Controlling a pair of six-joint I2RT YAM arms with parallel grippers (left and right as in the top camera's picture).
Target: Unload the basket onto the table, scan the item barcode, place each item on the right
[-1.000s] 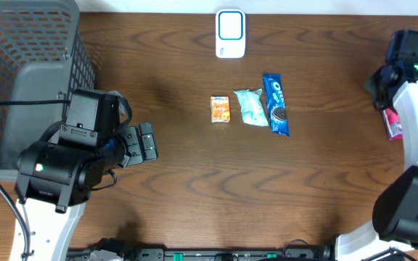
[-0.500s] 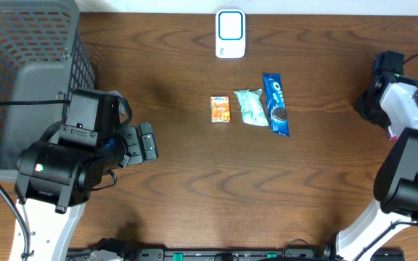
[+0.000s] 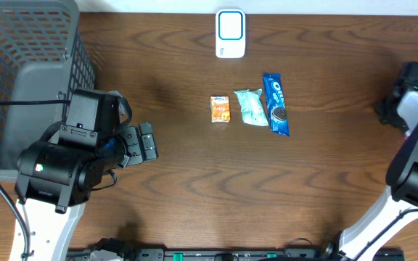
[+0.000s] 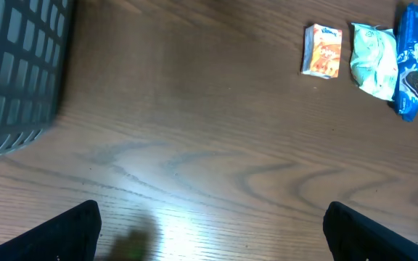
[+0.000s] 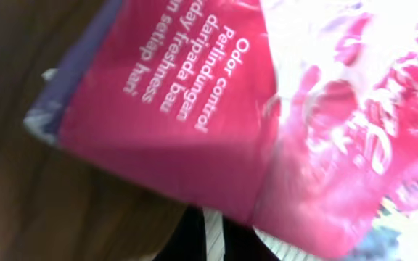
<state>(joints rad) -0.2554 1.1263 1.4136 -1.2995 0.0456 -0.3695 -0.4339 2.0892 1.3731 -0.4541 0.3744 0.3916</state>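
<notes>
A pink packet [image 5: 194, 109] with white print fills the right wrist view. My right gripper [image 5: 212, 217] is shut on its lower edge, and only the dark fingertips show beneath it. Overhead, the right arm [image 3: 416, 109] hangs at the table's far right edge, and the packet is hidden there. The white scanner [image 3: 230, 32] with a blue screen lies at the back centre. My left gripper [image 3: 147, 141] stands open and empty over bare wood at the left, its fingers [image 4: 64, 235] wide apart.
An orange packet [image 3: 220, 109], a mint-green packet [image 3: 252, 106] and a blue Oreo pack [image 3: 276, 104] lie in a row mid-table, also seen from the left wrist [image 4: 321, 51]. A grey mesh basket [image 3: 20, 72] stands at the far left.
The right arm came down at the table's right edge, and the pink packet stays mostly hidden from the overhead view. The left arm has not moved.
</notes>
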